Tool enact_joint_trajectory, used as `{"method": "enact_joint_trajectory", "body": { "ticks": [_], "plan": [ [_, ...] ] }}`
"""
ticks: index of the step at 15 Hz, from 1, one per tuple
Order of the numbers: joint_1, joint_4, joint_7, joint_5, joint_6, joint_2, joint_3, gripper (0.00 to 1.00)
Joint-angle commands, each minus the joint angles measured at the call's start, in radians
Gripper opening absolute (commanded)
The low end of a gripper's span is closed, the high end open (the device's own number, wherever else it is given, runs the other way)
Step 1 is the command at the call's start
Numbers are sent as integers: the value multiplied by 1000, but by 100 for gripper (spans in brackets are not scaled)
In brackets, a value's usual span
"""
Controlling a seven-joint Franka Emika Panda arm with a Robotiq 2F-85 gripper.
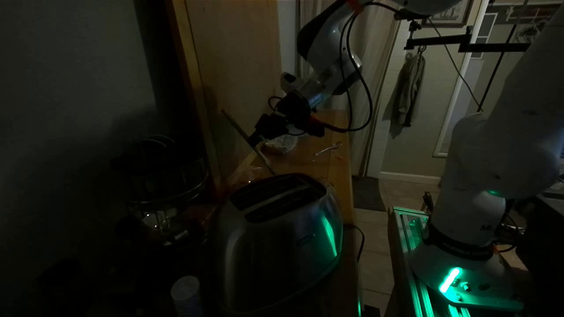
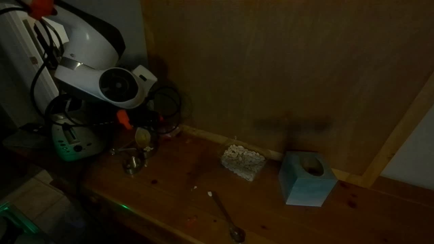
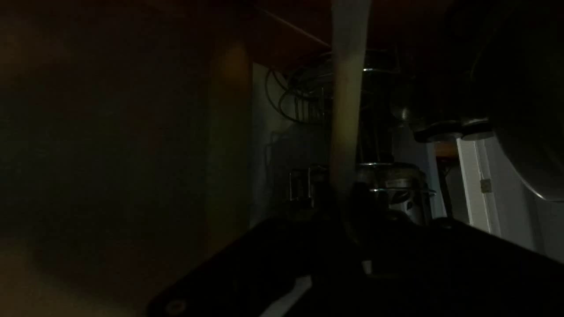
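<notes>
Wooden counter point(image 2: 162, 196), dim light. Metal toaster point(image 1: 282, 237) stands on it. Gripper point(image 3: 345, 193) over the counter, clamped on a long pale stick point(image 3: 348, 110); stick tilted, lower end just behind the toaster in an exterior view, can't tell if it touches anything. Light-blue tissue box point(image 2: 307, 184) well apart from toaster; near it, container of pale bits point(image 2: 243, 162). Then spoon point(image 2: 224, 212), small metal cup point(image 2: 132, 166).

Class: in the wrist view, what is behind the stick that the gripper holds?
A rack shows on both sides of the stick, with a wall beyond; the strip directly behind the stick is covered.
</notes>
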Motion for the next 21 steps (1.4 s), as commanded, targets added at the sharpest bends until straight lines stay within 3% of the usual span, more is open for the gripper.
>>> {"method": "enact_joint_trajectory", "body": {
  "ticks": [1,9,10,11,12,13,18,21],
  "plan": [
    [-31,1,-46,30,-65,-14,-9,5],
    [-52,2,-50,15,-117,-7,-10,5],
    [-52,0,-57,28,-80,-6,0,5],
    [-54,1,-59,13,-138,-11,-14,5],
    [-54,-2,-70,24,-95,-10,-1,5],
    [-57,2,-64,9,-147,-10,-13,5],
    [-57,-6,-93,31,-63,-12,11,5],
    [-60,-5,-94,10,-97,-12,2,5]
  ]
}}
